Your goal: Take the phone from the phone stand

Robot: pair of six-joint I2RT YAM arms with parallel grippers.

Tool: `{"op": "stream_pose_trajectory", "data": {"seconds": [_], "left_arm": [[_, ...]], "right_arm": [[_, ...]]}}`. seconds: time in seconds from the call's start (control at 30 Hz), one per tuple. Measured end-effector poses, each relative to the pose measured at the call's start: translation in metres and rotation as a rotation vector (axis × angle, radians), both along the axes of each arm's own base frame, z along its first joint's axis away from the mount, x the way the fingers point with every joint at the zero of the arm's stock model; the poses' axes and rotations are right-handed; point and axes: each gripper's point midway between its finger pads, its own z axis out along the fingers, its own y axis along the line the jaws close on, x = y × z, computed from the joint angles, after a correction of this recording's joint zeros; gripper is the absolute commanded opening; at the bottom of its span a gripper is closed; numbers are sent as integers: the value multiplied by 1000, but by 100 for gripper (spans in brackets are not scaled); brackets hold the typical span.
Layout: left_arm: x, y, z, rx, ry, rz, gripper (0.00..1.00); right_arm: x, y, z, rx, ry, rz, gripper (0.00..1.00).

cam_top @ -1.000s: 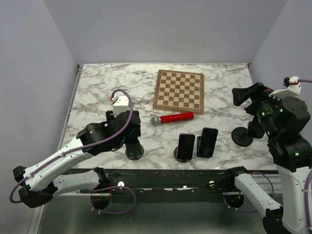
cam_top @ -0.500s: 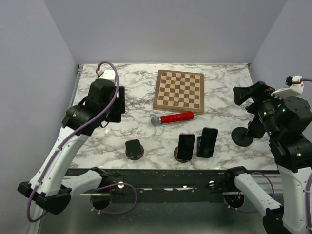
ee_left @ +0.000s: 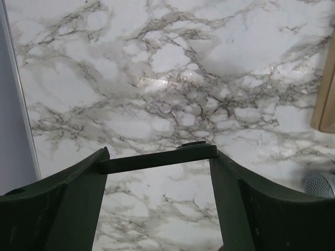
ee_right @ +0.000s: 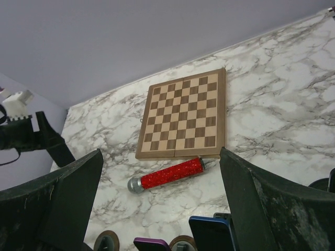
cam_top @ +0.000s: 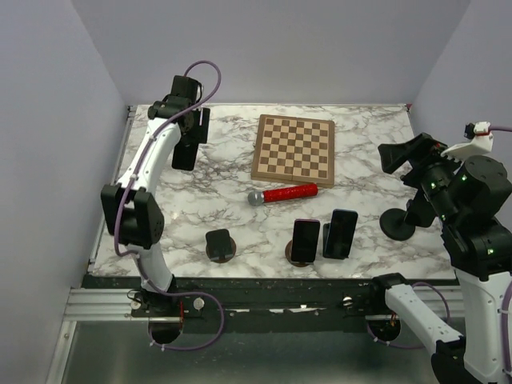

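Your left gripper (ee_left: pixel 159 158) clamps the slim black phone (cam_top: pixel 184 154) at upper left; your right gripper (ee_right: pixel 160 154) hangs wide open, empty.

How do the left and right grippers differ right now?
The left gripper is closed across a dark phone; the right gripper is wide open and empty. The left gripper is over the table's far-left corner; the right gripper is by its right edge. Both are raised above it.

White-shelled arms (cam_top: pixel 154 158) with black joints (cam_top: pixel 132 220), a looping purple cable (cam_top: pixel 206 64), and a dark, blocky left end effector (ee_left: pixel 159 172)
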Motion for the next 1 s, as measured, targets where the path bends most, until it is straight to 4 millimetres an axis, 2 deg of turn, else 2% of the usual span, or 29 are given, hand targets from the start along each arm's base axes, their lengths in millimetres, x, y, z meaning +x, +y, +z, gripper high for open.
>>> {"op": "stream_pose_trajectory", "data": {"seconds": [0.1,0.23,0.43,0.63,0.67,0.83,0.9,0.93,1.0], "left_arm": [[29,5,-21,5,49,0,0],[59,32,-45,39,94,25,0],[76,71,-73,60,157,69,0],[75,95,-107,56,235,117,0],[76,96,-110,51,241,123,2],[78,96,-118,5,243,164,42],[79,93,-114,-19,226,170,61],[78,91,-112,-31,222,171,77],[78,84,-107,-71,209,167,88]], "right_arm": [[-1,2,2,1,3,13,100],[-5,2,10,-6,-8,18,100],[-6,2,15,-15,-11,25,100],[-1,6,6,-19,28,40,100],[-1,6,4,-19,31,41,100],[1,7,-6,-21,57,46,100],[2,8,-12,-21,71,46,100],[3,8,-15,-22,78,46,100],[4,8,-18,-24,88,47,100]]}}
